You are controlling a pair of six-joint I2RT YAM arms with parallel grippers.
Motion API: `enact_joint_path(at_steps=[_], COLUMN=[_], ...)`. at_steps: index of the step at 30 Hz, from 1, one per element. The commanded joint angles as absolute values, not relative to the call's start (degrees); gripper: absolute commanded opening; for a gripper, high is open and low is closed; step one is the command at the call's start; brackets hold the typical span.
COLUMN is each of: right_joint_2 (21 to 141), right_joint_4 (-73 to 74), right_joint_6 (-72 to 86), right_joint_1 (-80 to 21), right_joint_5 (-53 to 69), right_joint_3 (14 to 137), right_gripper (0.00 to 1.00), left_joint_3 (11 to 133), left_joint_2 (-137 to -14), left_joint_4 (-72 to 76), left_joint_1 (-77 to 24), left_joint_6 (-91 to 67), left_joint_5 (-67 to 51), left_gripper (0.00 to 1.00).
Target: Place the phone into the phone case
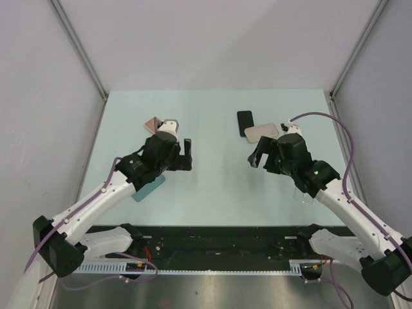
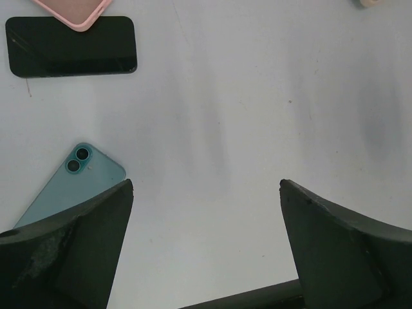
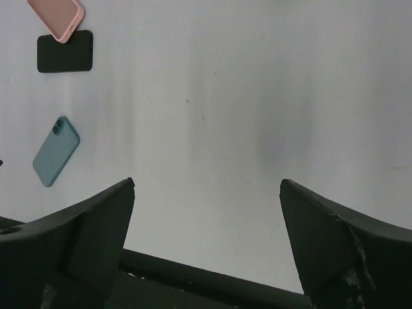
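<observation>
Greenish-white table [image 1: 212, 193], both arms leaning in over it, nothing picked up yet, so approach stage by my read. Left gripper [image 2: 206, 185]: jaws spread full wide, empty, over bare surface. Right gripper [image 3: 206, 185]: same, wide and empty. Teal phone [image 2: 84, 174] lies flat with its lenses up, just beside the left gripper's left finger and partly hidden by it. Black phone [image 2: 71, 46] lies flat, screen up, further out on the same side. Pink case [image 2: 74, 9] touches or slightly laps the black phone's far long edge; its rim looks turned up, not sure. Top view also shows another dark phone [image 1: 244, 122] with a beige case [image 1: 261, 132] against it, near the right gripper. Cannot tell which pair is meant. Black phone plus pink case seems likeliest, since screen-up suits dropping it straight in. To do it well: part the two first, then pinch the phone across its short width, low on the edges because it sits flush. Pin the case with the other gripper so it won't skate. Seat one end, then press the other down.
</observation>
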State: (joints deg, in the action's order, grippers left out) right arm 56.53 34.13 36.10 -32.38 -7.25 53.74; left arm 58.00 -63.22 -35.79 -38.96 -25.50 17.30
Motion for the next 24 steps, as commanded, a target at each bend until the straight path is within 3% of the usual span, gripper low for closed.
enact_joint_path(at_steps=[1,10,15,19,20,21,23,24], right_joint_2=[54.5,52.9,52.3,51.3,51.1,50.4,49.3,48.3], right_joint_4=[34.1,34.2,34.2,32.9,32.3,31.4,30.2,29.4], right_joint_6=[38.5,39.8,39.4,38.0,37.7,37.4,35.6,34.9], right_joint_1=[-32.2,-32.3,-32.2,-32.2,-32.3,-32.3,-32.4,-32.5], right_joint_5=[-8.2,-8.4,-7.5,-5.3,-4.3,-3.6,-1.6,-1.1], right_joint_3=[53.6,52.6,52.2,51.8,51.6,51.2,50.7,50.4], right_gripper=[1.00,1.00,1.00,1.00,1.00,1.00,1.00,1.00], left_joint_3=[59.3,59.2,60.1,56.6,56.1,55.7,54.8,54.5], left_joint_2=[-61.9,-61.3,-61.7,-62.3,-63.0,-64.6,-66.3,-68.3], left_joint_4=[-36.1,-38.5,-41.4,-39.2,-38.9,-39.0,-39.3,-39.2], left_joint_1=[-38.1,-32.4,-12.8,-4.1,-3.0,-0.5,2.9,5.0], left_joint_6=[-26.1,-27.2,-31.1,-35.5,-36.1,-37.1,-40.1,-40.9], left_joint_5=[20.9,22.5,19.4,19.1,21.8,22.8,24.7,26.4], left_gripper=[1.00,1.00,0.98,0.93,0.89,0.78,0.68,0.58])
